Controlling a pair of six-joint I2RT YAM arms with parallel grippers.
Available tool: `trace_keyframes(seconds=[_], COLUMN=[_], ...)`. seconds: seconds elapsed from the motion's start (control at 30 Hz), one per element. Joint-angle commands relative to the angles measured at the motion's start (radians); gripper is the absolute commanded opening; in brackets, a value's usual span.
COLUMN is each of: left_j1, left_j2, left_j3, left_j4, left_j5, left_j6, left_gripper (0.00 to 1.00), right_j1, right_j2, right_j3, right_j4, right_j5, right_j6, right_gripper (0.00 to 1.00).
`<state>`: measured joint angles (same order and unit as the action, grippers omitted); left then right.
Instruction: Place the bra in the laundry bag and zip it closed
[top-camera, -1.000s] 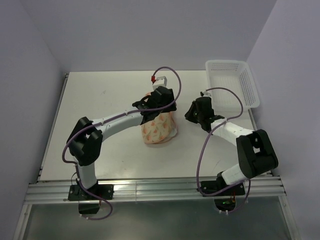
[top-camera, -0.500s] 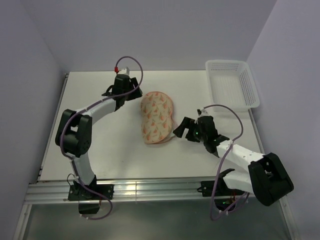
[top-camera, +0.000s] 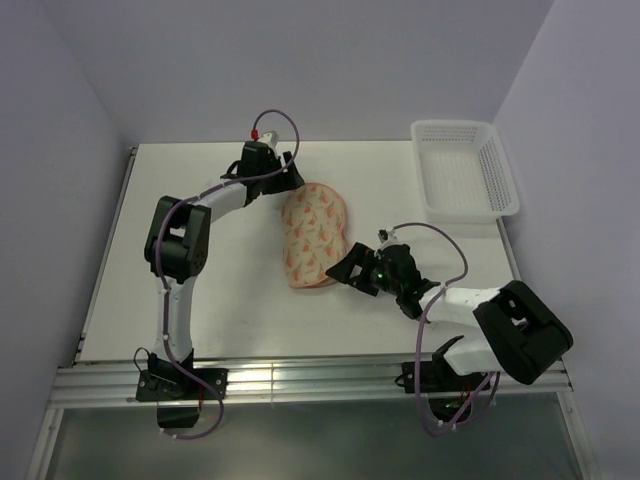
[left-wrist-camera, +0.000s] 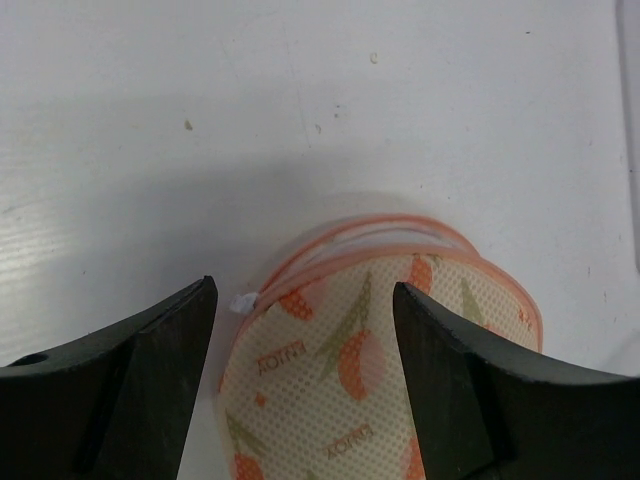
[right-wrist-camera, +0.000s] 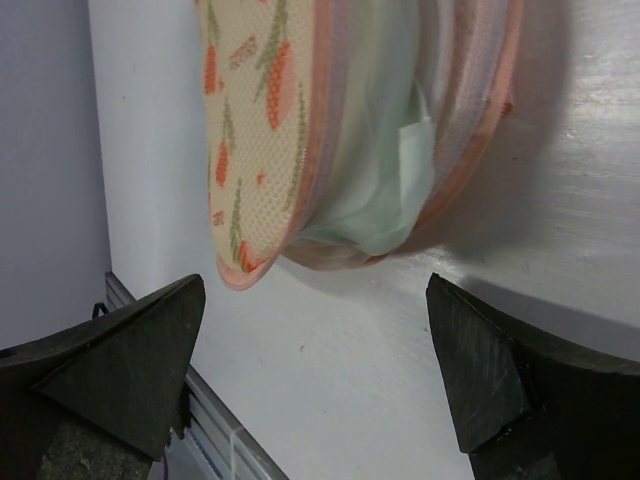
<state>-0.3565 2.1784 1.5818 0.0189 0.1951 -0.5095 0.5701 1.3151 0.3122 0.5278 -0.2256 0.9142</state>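
you have a white table (top-camera: 230, 300) boxed in by pale lilac walls on three sides, with a ribbed metal rail (top-camera: 300, 380) along its near edge. there is bare room to the left of the middle and in front toward the rail. the far right corner is taken by a white perforated plastic basket (top-camera: 465, 170) set close to the right wall.

the laundry bag (top-camera: 315, 235) lies flat near the table's middle. it is peanut-shaped, a cream mesh weave printed with orange-red and green, with a pink band round its rim. at the near end, in your right wrist view, the two shells gape and the bra (right-wrist-camera: 390, 190) shows inside as soft, pale mint fabric folded in the gap. that end is not zipped.

your left hand (top-camera: 278, 172) sits at the bag's far end with its fingers (left-wrist-camera: 150, 380) spread apart. the bag's rounded end shows between them, and a small white tab (left-wrist-camera: 243, 300) on the rim lies close by the left finger. whether either finger touches the bag you cannot tell.

your right hand (top-camera: 350, 272) is low over the table just beside the bag's near right edge. its fingers (right-wrist-camera: 120, 360) stand wide apart, clear of the fabric and holding nothing.
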Motion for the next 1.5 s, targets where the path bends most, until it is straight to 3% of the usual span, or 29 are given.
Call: trace_keyframes(seconds=[0.0, 0.17, 0.27, 0.37, 0.4, 0.43, 0.57, 0.73, 0.87, 0.97, 1.13, 1.17, 1.2, 1.27, 1.37, 1.47], left_j1=[0.011, 0.027, 0.027, 0.028, 0.028, 0.028, 0.028, 0.028, 0.028, 0.016, -0.056, -0.083, -0.099, -0.133, -0.168, -0.173], left_j2=[0.037, 0.084, 0.069, 0.046, 0.038, 0.026, -0.084, -0.261, -0.441, -0.548, -0.701, -0.724, -0.742, -0.799, -0.871, -0.966], left_j3=[0.083, 0.099, 0.064, 0.015, -0.011, -0.029, -0.14, -0.406, -0.618, -0.721, -0.91, -0.954, -0.973, -1.026, -1.091, -1.115], left_j4=[0.026, 0.049, 0.068, 0.066, 0.059, 0.058, 0.067, 0.137, 0.139, 0.139, 0.113, 0.104, 0.101, 0.092, 0.089, 0.079], left_j5=[0.108, 0.176, 0.173, 0.144, 0.133, 0.095, 0.003, -0.138, -0.23, -0.264, -0.359, -0.37, -0.385, -0.391, -0.385, -0.391], left_j6=[0.014, -0.032, -0.031, -0.014, -0.005, -0.001, -0.007, -0.104, -0.161, -0.213, -0.238, -0.257, -0.267, -0.305, -0.36, -0.388], left_gripper=[0.78, 0.74, 0.63, 0.52, 0.49, 0.39, 0.14, 0.0, 0.0, 0.0, 0.01, 0.04, 0.11, 0.18, 0.48, 0.58], right_j1=[0.008, 0.013, 0.005, -0.007, -0.013, -0.03, -0.081, -0.167, -0.229, -0.237, -0.256, -0.26, -0.269, -0.277, -0.277, -0.26], right_j2=[0.024, 0.082, 0.15, 0.2, 0.208, 0.222, 0.216, 0.246, 0.311, 0.364, 0.469, 0.473, 0.475, 0.484, 0.464, 0.417], right_j3=[0.004, 0.031, 0.068, 0.116, 0.123, 0.137, 0.175, 0.301, 0.428, 0.53, 0.763, 0.789, 0.824, 0.876, 0.958, 0.934], right_j4=[0.089, 0.086, 0.123, 0.135, 0.133, 0.133, 0.052, -0.156, -0.372, -0.458, -0.624, -0.649, -0.65, -0.693, -0.738, -0.724], right_j5=[0.038, 0.066, 0.048, 0.039, 0.035, 0.022, -0.006, -0.034, -0.057, -0.066, -0.061, -0.054, -0.044, -0.034, -0.003, -0.015], right_j6=[0.063, 0.081, 0.092, 0.083, 0.081, 0.077, -0.029, -0.185, -0.363, -0.432, -0.544, -0.548, -0.549, -0.569, -0.592, -0.574], right_gripper=[1.0, 0.99, 0.81, 0.32, 0.25, 0.11, 0.02, 0.01, 0.04, 0.11, 0.39, 0.46, 0.62, 0.7, 0.72, 0.73])
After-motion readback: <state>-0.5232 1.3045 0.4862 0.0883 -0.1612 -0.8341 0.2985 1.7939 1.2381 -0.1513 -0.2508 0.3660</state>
